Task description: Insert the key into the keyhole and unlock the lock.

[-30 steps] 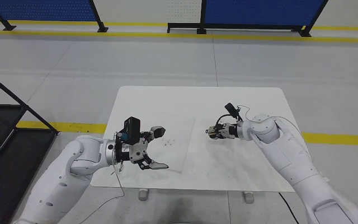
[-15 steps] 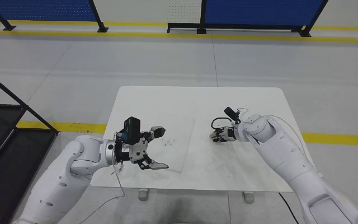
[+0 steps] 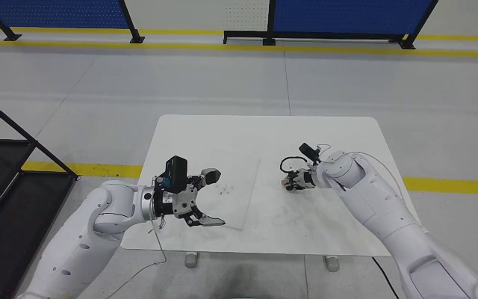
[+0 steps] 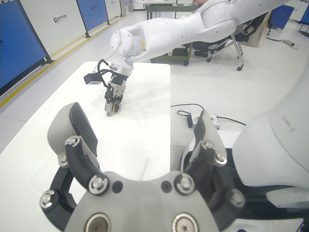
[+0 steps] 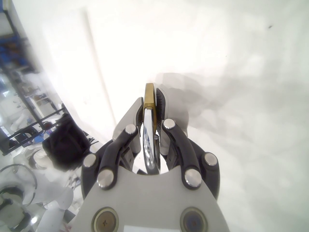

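My right gripper (image 5: 150, 102) is shut on a brass padlock (image 5: 149, 97) with a silver shackle (image 5: 149, 143) that runs back between the fingers. In the top view the right gripper (image 3: 290, 182) points down at the table (image 3: 328, 224) right of centre. From the left wrist view, the same right gripper (image 4: 112, 108) holds the padlock (image 4: 111, 108) just over the tabletop, and something small hangs under it. My left gripper (image 4: 142, 131) stands open and empty near the table's front left, also the left gripper (image 3: 211, 198) in the top view. I cannot make out a separate key.
A thin white sheet (image 3: 228, 190) lies on the table in front of the left gripper. Blue barrier panels (image 3: 351, 15) stand on the floor far behind. A small box with a cable (image 4: 193, 119) lies on the floor beside the table.
The right gripper has tilted a little further down, come lower over the table and shifted slightly toward the arm, with the padlock in it. The left arm has kept still.
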Motion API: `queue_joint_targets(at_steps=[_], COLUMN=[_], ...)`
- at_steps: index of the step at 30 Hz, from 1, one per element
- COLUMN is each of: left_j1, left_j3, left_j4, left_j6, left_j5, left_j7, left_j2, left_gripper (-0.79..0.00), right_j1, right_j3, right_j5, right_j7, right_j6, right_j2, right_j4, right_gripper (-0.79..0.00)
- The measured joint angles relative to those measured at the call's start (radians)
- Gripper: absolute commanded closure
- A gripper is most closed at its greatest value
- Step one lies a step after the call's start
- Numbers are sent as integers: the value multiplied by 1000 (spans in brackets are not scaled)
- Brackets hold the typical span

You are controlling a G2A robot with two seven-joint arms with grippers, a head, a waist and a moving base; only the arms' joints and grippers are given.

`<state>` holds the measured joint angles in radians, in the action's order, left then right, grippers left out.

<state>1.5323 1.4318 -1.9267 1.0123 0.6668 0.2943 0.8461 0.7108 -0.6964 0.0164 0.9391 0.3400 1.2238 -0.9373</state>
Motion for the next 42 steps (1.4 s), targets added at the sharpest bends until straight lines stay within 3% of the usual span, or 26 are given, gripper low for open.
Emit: queue_joint_targets(at_steps=[6,7,8,9,10,11,29,34,42], left_j1=[0,0,0,0,0,0,0,0,0], left_j3=[0,0,0,0,0,0,0,0,0], left_j4=[0,0,0,0,0,0,0,0,0], left_j6=[0,0,0,0,0,0,0,0,0], left_j5=[0,0,0,0,0,0,0,0,0], left_j7=[0,0,0,0,0,0,0,0,0], left_j2=[0,0,0,0,0,0,0,0,0], left_gripper=[-785,-785,-785,-785,-785,-785,-785,-785,-785], right_j1=[-3,-3,-4,-4,-5,-5,7,80,346], right_j3=[2,2,2,1,1,0,-42,-141,-363], right_j5=[6,6,8,9,9,11,94,128,243], right_j7=[-2,-2,-2,-2,-3,-3,-45,-121,-126], right_j6=[-5,-6,-6,-6,-6,-5,30,43,119], right_j2=[8,9,10,12,12,13,1,-41,-131], right_j4=[17,19,21,23,24,25,-56,-232,-727], right_gripper=[0,-65,-179,-372,-677,-785,-785,-785,-785])
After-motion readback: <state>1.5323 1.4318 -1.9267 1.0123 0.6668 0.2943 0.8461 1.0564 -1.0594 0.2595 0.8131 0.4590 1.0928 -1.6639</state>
